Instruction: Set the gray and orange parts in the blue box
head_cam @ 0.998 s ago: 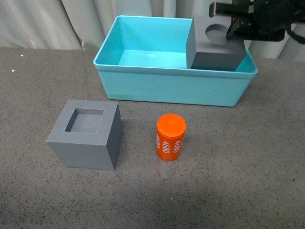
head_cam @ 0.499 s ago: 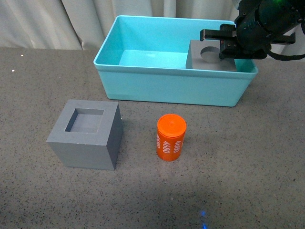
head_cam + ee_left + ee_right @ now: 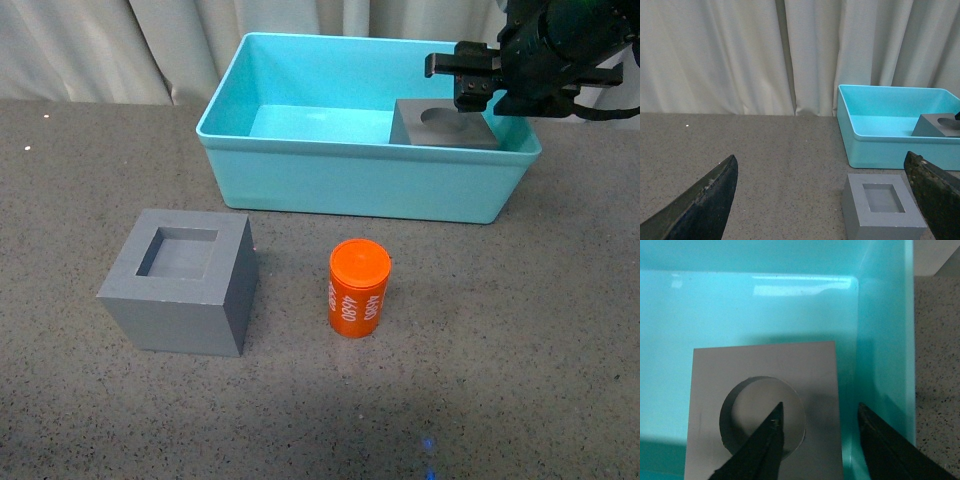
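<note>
The gray cube with the round recess [image 3: 445,124] rests inside the blue box [image 3: 350,180] at its right end, also in the right wrist view [image 3: 765,405]. My right gripper [image 3: 468,88] hovers open just above it, with one finger over the recess and the other over the gap by the box wall [image 3: 880,370]. The gray cube with the square recess [image 3: 180,282] sits on the table at front left, also in the left wrist view [image 3: 883,206]. The orange cylinder [image 3: 358,288] with white numerals stands in front of the box. My left gripper [image 3: 822,197] is open and empty, high over the table.
Pale curtains [image 3: 150,45] hang behind the table. The dark speckled tabletop [image 3: 500,380] runs around the box and parts. The left half of the blue box floor [image 3: 310,122] is bare.
The round-recess cube went from tilted and raised in my right gripper to lying flat on the box floor. The right gripper has moved down slightly and let go of it.
</note>
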Tool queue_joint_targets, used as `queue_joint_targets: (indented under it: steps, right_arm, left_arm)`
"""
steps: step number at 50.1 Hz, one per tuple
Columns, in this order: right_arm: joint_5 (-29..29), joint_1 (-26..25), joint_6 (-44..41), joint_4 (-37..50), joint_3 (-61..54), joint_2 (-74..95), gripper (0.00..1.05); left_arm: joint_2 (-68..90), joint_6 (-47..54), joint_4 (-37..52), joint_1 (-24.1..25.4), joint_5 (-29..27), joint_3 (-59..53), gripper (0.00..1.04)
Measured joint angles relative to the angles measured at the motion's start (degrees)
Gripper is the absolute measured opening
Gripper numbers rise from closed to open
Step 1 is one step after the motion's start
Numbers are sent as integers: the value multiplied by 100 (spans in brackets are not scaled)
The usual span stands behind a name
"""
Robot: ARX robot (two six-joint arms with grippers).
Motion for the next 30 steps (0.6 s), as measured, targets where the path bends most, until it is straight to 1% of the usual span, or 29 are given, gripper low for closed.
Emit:
queue_joint_targets:
  steps: [2,7,9,20,21,24,28,30]
  right_arm:
    - [-9,-2,7,76,-61,-48,48]
    - [-103,0,-26,494,-450,-343,63]
    - [-105,0,-48,625,-566,-437,66]
    - [79,13,-433,1947,-1759,-1661,96]
    - [118,13,-466,2098,-1912,-1827,97]
    - [273,22,-669,2627,-2538,-2492,94]
    - [492,26,-863,2940,-3252,-3150,95]
    - [702,26,-1027,3195,-3668,-3451,95]
  left_arm:
    - [0,-2,0,0,0,0,98]
    - [0,0,0,0,0,0,98]
    - [0,-2,0,0,0,0,98]
    - [0,-2,0,0,0,0,98]
    - [0,-2,0,0,0,0,98]
    - [0,-2,0,0,-2,0,98]
    - [0,-2,0,0,0,0,98]
    - [0,-2,0,0,0,0,98]
